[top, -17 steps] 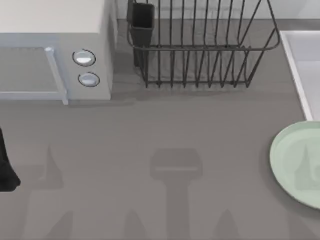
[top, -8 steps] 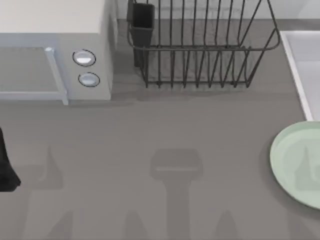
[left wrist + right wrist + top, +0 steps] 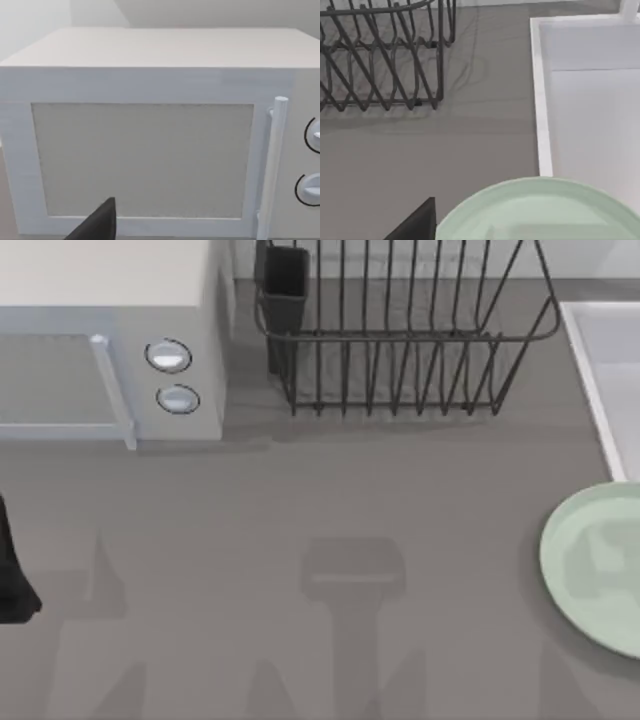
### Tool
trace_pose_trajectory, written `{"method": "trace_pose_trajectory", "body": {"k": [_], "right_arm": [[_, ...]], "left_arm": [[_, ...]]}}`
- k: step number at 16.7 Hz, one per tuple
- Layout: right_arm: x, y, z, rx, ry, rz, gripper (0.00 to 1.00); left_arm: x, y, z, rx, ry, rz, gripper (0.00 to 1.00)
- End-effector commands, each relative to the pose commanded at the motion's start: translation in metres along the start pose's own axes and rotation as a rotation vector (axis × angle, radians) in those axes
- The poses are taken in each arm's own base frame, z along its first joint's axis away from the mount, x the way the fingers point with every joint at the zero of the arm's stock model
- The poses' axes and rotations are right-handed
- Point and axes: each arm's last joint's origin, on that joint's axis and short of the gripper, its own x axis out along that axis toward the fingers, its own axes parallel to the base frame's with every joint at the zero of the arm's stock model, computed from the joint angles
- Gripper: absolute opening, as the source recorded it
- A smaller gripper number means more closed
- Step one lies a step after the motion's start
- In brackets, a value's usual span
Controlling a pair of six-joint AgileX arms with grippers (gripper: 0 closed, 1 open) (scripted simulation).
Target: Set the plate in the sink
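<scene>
The plate (image 3: 597, 565) lay flat on the grey table (image 3: 330, 510) at about four o'clock in the top view, cut by the right edge, with a soft grey shadow across its middle. It was pale mint green, glossy, with a shallow raised rim. In the right wrist view the plate (image 3: 540, 212) showed its far rim, with the sink's corner just beyond it.

The sink (image 3: 600, 380) sat at about two o'clock from the table's centre, directly at twelve o'clock from the plate; its pale raised rim came very close to the plate's edge, though whether they touched could not be told. The sink (image 3: 590, 115) had smooth, flat, light walls.

A dark wire dish rack (image 3: 400, 340) stood at twelve o'clock, a dark cup (image 3: 284, 285) at its left end. A white microwave (image 3: 110, 350) with two round knobs stood at ten o'clock.

A dark part of the left arm (image 3: 12, 570) rested at nine o'clock. One dark fingertip (image 3: 97, 225) of the left gripper faced the microwave door (image 3: 142, 160); one fingertip (image 3: 415, 225) of the right gripper sat just beside the plate. Neither pincer's state could be told.
</scene>
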Motion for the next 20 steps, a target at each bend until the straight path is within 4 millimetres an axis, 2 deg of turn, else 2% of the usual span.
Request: {"method": "trace_pose_trajectory", "body": {"k": [4,8,11,14,17,20], "right_arm": [[0.031,0.018,0.040,0.036,0.337,0.017,1.00],[0.084,0.043,0.062,0.045,0.684,-0.007,1.00],[0.127,0.063,0.062,0.035,0.909,-0.047,1.00],[0.160,0.080,0.054,0.020,1.074,-0.090,1.00],[0.178,0.089,0.048,0.008,1.159,-0.116,1.00],[0.181,0.091,0.047,0.006,1.171,-0.121,1.00]], "left_arm": [[0.000,0.000,0.000,0.000,0.000,0.000,1.00],[0.000,0.000,0.000,0.000,0.000,0.000,1.00],[0.000,0.000,0.000,0.000,0.000,0.000,1.00],[0.000,0.000,0.000,0.000,0.000,0.000,1.00],[0.000,0.000,0.000,0.000,0.000,0.000,1.00],[0.000,0.000,0.000,0.000,0.000,0.000,1.00]]}}
